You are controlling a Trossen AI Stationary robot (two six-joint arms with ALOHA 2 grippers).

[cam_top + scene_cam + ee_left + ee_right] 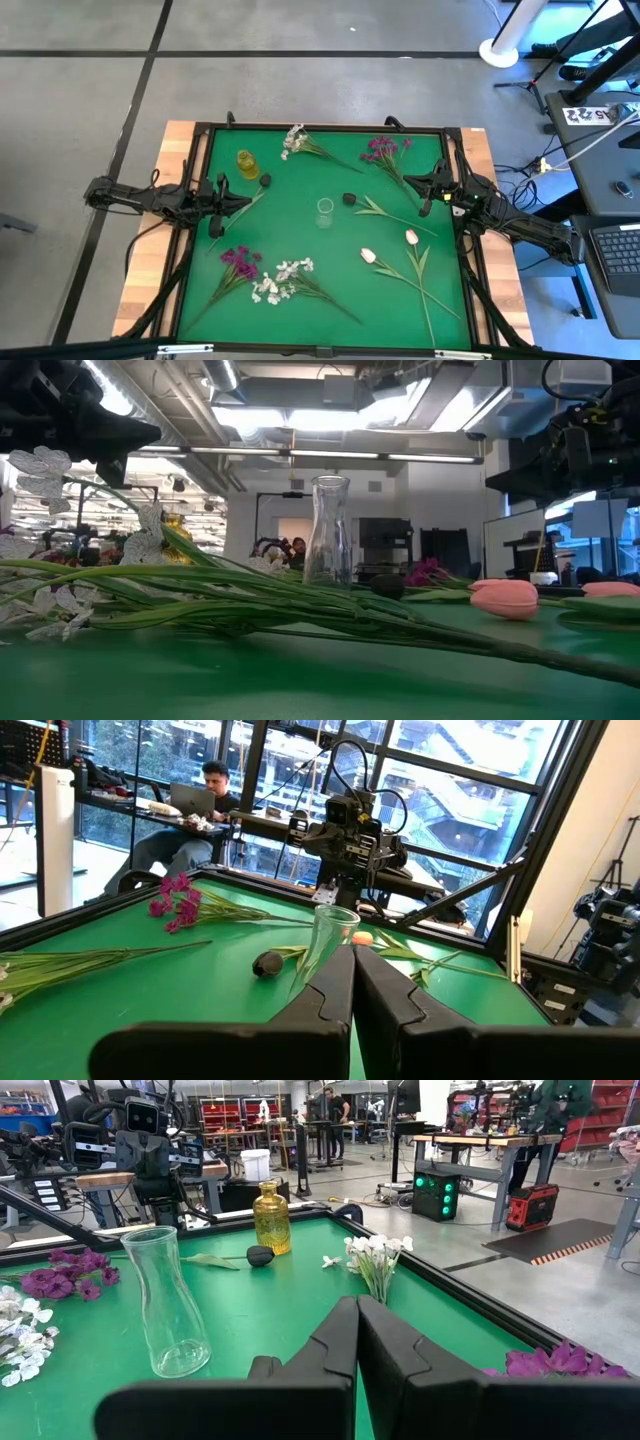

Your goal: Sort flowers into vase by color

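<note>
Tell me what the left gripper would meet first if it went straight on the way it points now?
Probably the clear glass vase: it stands almost dead ahead of the left gripper, whose fingers are shut. The dark bud lies slightly off that line. Depth is uncertain.

Bench (330,260): matt green cloth, wooden edge. Clear vase (168,1302): glossy glass. Amber bottle (271,1218): glossy glass.

From low down I lose the yellow vase (178,530) behind white blossoms (45,472); my purple spray (560,1362) runs off-frame. Dark buds (349,199) too small to identify.
</note>
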